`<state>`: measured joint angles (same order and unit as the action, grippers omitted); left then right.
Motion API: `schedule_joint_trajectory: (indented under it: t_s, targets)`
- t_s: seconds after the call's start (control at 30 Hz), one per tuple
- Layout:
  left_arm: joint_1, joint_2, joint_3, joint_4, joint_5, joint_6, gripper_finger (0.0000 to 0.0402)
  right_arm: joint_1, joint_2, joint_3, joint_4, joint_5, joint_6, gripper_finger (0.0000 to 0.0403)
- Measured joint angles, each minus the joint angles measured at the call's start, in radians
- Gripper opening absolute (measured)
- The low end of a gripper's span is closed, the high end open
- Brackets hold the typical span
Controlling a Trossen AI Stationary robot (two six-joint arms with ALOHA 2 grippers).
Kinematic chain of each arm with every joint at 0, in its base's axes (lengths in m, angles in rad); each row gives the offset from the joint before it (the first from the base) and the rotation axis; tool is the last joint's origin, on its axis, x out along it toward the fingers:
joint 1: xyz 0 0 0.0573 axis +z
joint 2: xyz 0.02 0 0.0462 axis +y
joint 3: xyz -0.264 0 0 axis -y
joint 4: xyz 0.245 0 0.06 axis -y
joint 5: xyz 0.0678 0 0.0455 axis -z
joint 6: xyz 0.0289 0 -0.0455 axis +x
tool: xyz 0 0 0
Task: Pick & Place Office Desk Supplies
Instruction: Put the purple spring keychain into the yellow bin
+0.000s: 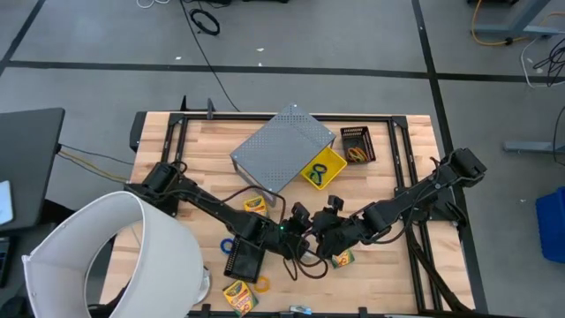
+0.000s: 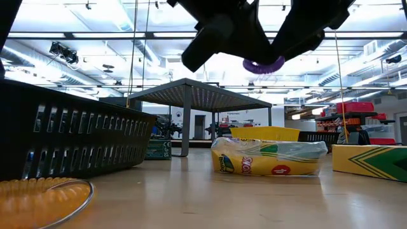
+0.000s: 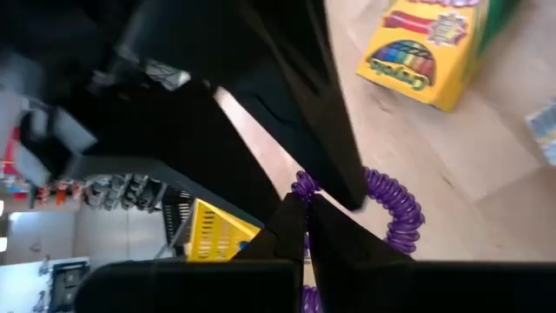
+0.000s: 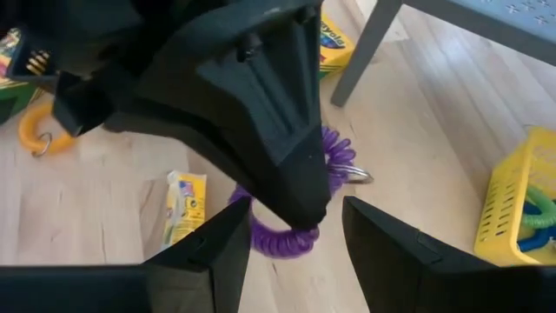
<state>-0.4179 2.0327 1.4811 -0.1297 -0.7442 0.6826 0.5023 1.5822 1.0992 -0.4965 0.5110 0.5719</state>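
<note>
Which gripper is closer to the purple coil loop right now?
Left. The left gripper is shut on the purple coil loop, lifted off the table. The right gripper faces it, open, fingers either side of the loop, not gripping.

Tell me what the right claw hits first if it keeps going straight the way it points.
Most likely the purple coil loop held in the shut left claw, which sits right ahead between the open right claw's fingers. Depth is unclear, so loop or left claw could touch first.
</note>
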Motion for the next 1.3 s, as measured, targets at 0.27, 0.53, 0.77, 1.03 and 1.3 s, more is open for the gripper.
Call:
schedule_joint_trajectory:
  t_s: [0.27,0.53,0.77,1.03,1.3]
  targets:
    - [-0.008,0.000,0.000,0.034,-0.062,0.041,0.0006,-0.031,0.000,0.000,-0.008,-0.023,0.000,0.0188]
    - [-0.020,0.000,0.000,0.037,-0.075,0.044,0.0006,-0.046,0.000,0.000,-0.035,-0.040,-0.034,0.0116]
    - [-0.030,0.000,0.000,0.031,-0.048,0.023,0.0014,-0.044,0.001,0.000,-0.041,-0.051,-0.098,0.0020]
    - [-0.038,0.000,0.001,0.018,0.079,-0.100,0.0105,-0.049,0.001,-0.001,-0.054,-0.014,-0.108,0.0020]
    - [-0.041,0.000,0.001,0.014,0.102,-0.190,0.0212,-0.047,0.001,0.000,-0.076,0.011,-0.106,0.0020]
